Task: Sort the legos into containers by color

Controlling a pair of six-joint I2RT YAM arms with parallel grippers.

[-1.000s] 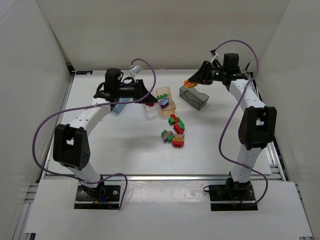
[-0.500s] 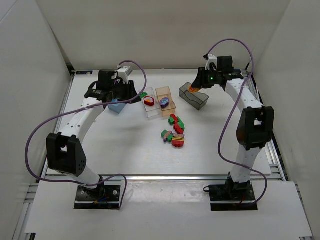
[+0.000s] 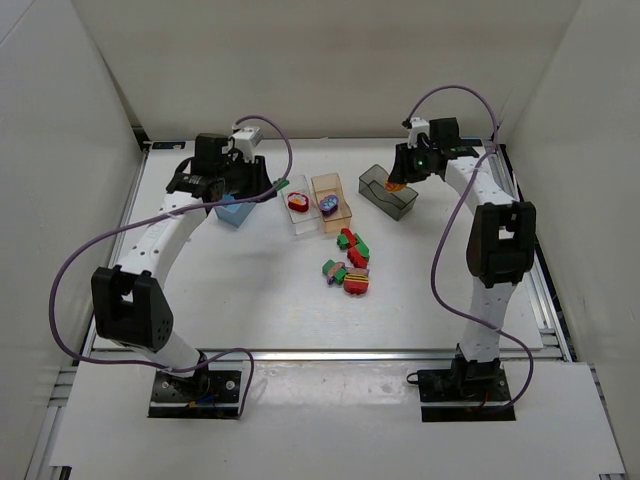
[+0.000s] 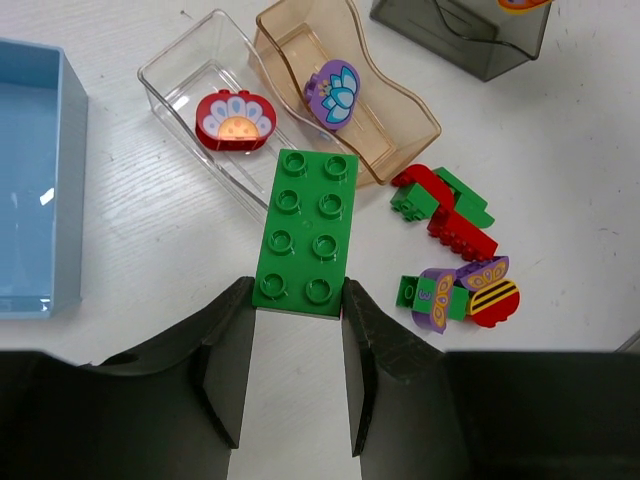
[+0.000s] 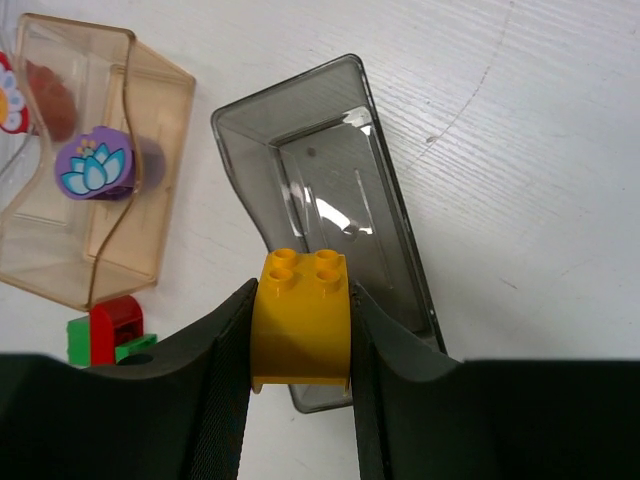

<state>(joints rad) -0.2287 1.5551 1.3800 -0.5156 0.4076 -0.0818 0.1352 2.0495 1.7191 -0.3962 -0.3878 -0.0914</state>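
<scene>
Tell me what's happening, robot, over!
Left fingers shut on long green plastic brick. Right fingers shut on small yellow plastic brick, over smoky grey translucent bin. Nothing blocking.

White panel walls (image 3: 330, 60) (plain, evenly lit) enclose a white table (image 3: 260, 300).

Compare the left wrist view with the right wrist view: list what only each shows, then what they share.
Left wrist only: the left end effector shut on a green brick, the light blue bin, the striped bee piece. Right wrist only: the right end effector shut on a yellow brick. Both: the grey bin, the peach bin and the purple flower piece inside it.
</scene>
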